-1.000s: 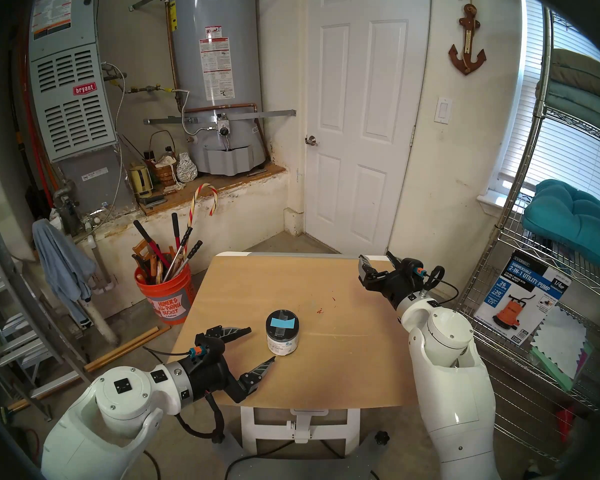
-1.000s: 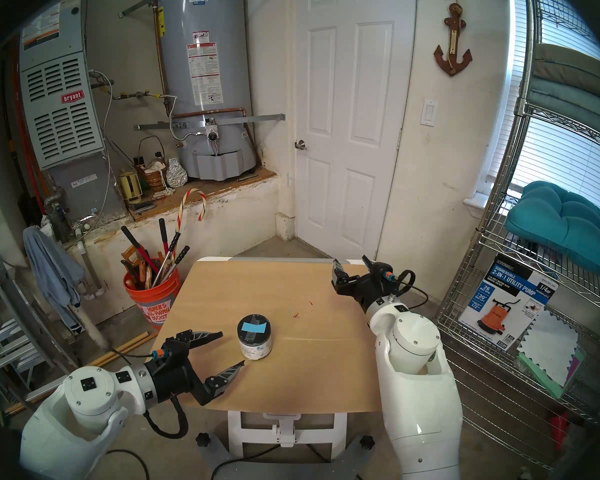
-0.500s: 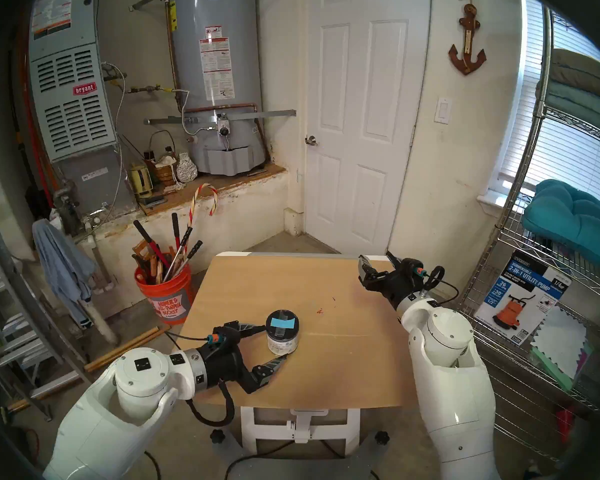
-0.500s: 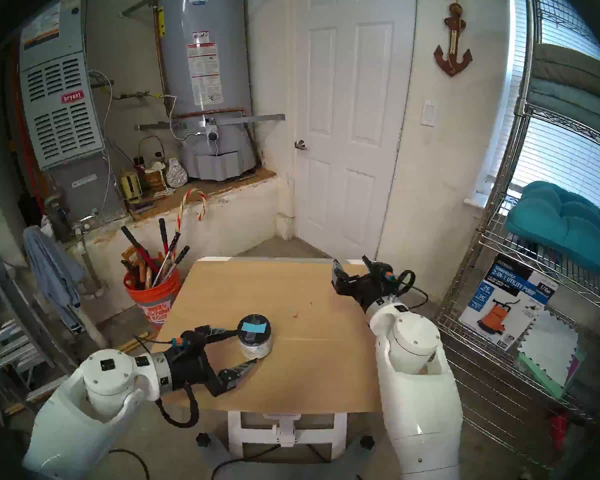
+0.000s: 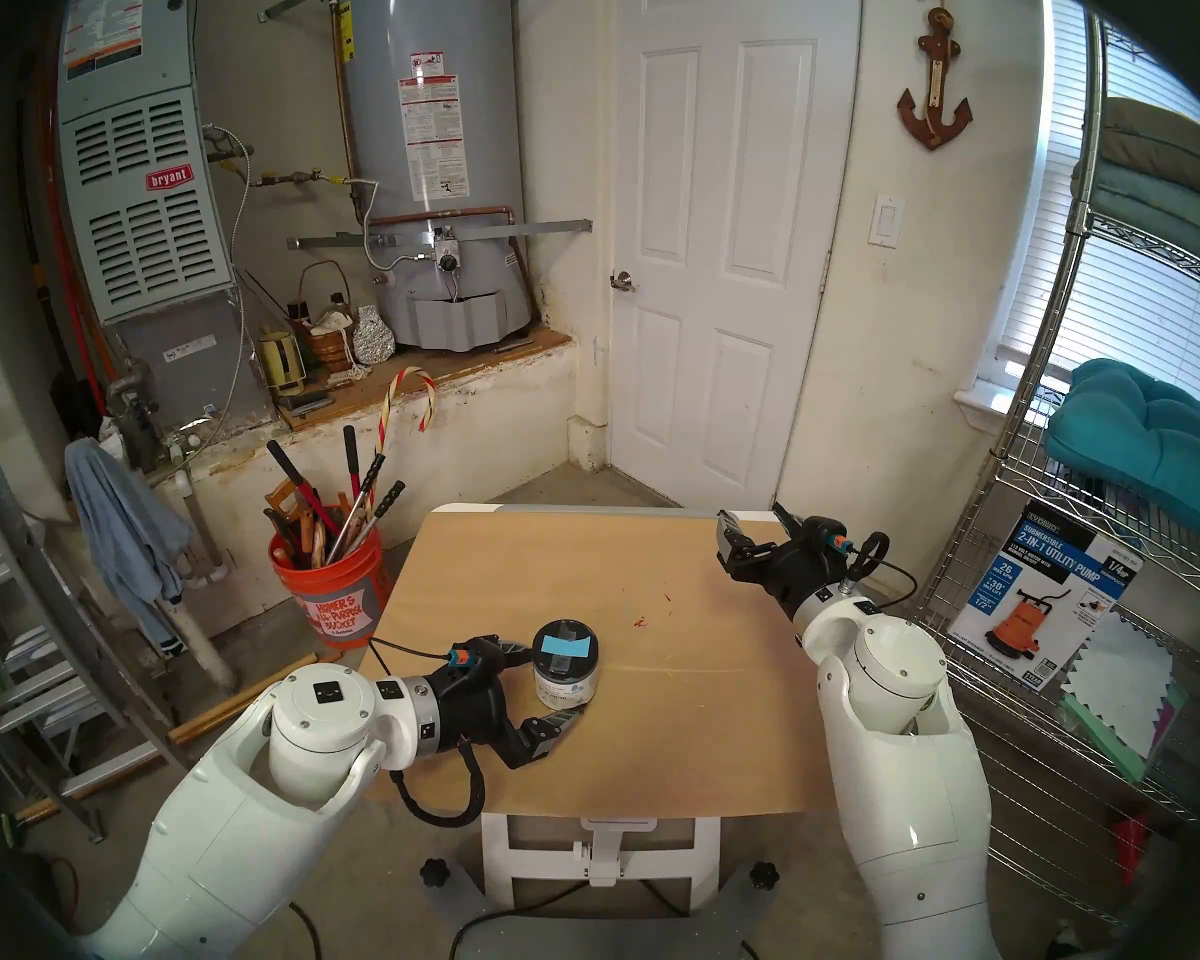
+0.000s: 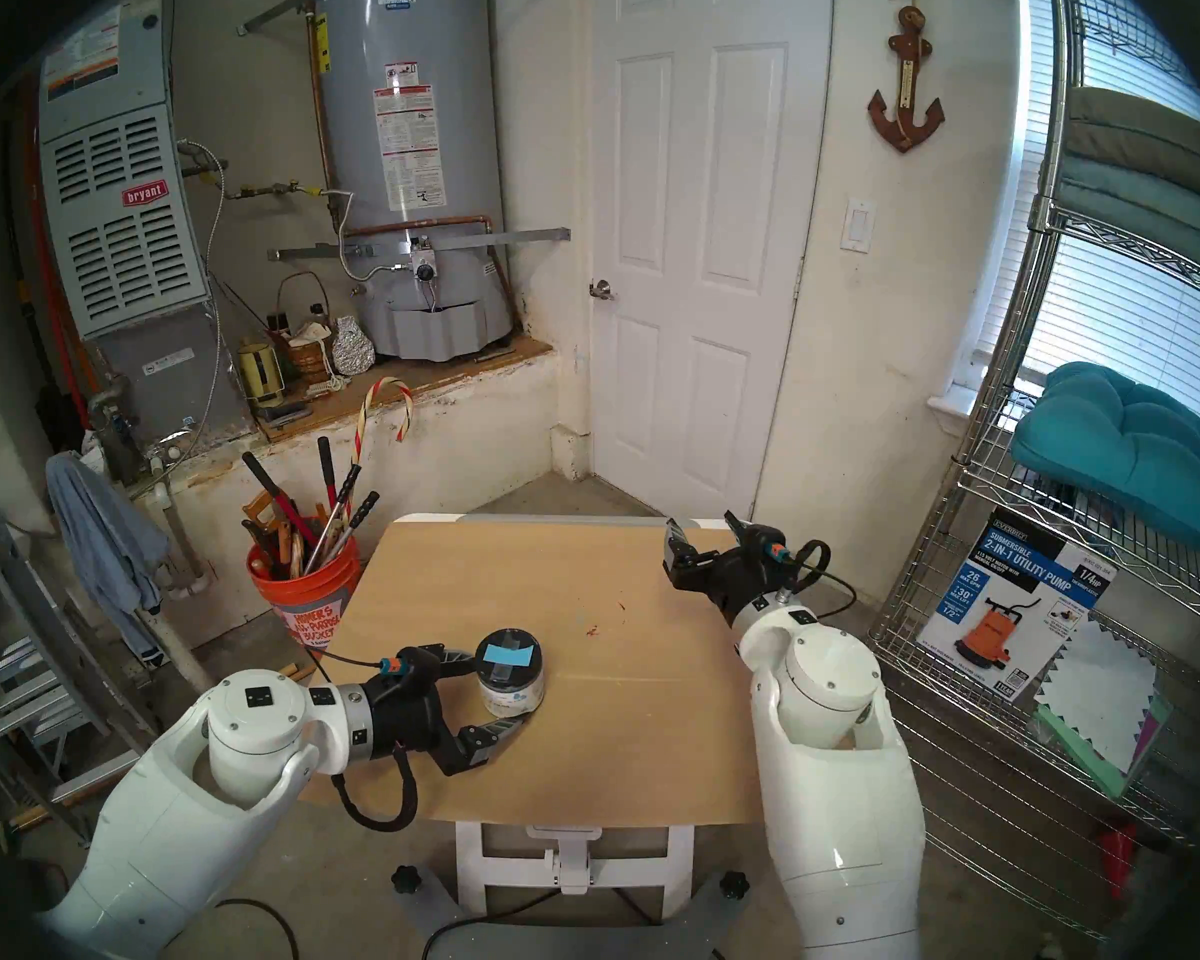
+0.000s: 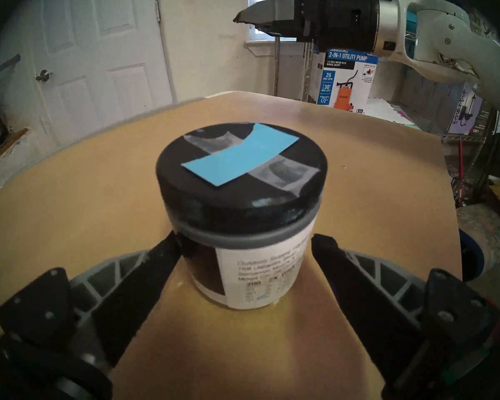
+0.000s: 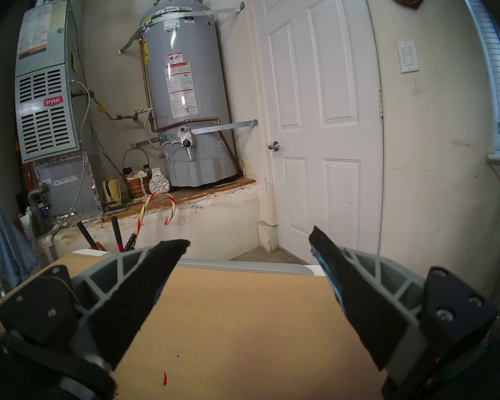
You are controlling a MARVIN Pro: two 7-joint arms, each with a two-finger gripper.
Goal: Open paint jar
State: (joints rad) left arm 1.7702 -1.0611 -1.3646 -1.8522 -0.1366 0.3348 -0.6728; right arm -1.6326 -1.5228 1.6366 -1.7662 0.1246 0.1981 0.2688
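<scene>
The paint jar (image 5: 564, 668) stands upright on the tan table (image 5: 659, 744), left of the middle. It has a white label and a black lid with a taped light-blue rectangle; the lid is on. My left gripper (image 5: 559, 678) is open with one finger on each side of the jar's body, below the lid. In the left wrist view the jar (image 7: 243, 217) fills the centre between the fingertips (image 7: 168, 252), which sit at or against its sides. My right gripper (image 5: 749, 515) is open and empty above the table's far right corner, pointing at the far wall.
An orange bucket (image 5: 327, 591) full of long-handled tools stands on the floor by the table's left side. A wire shelf (image 5: 1068, 661) with a pump box (image 5: 1040, 591) stands to the right. Small red paint specks (image 5: 641, 620) mark the table.
My left arm has moved forward and to the right, bringing its open fingers from short of the jar to either side of it. The jar and right arm have not moved.
</scene>
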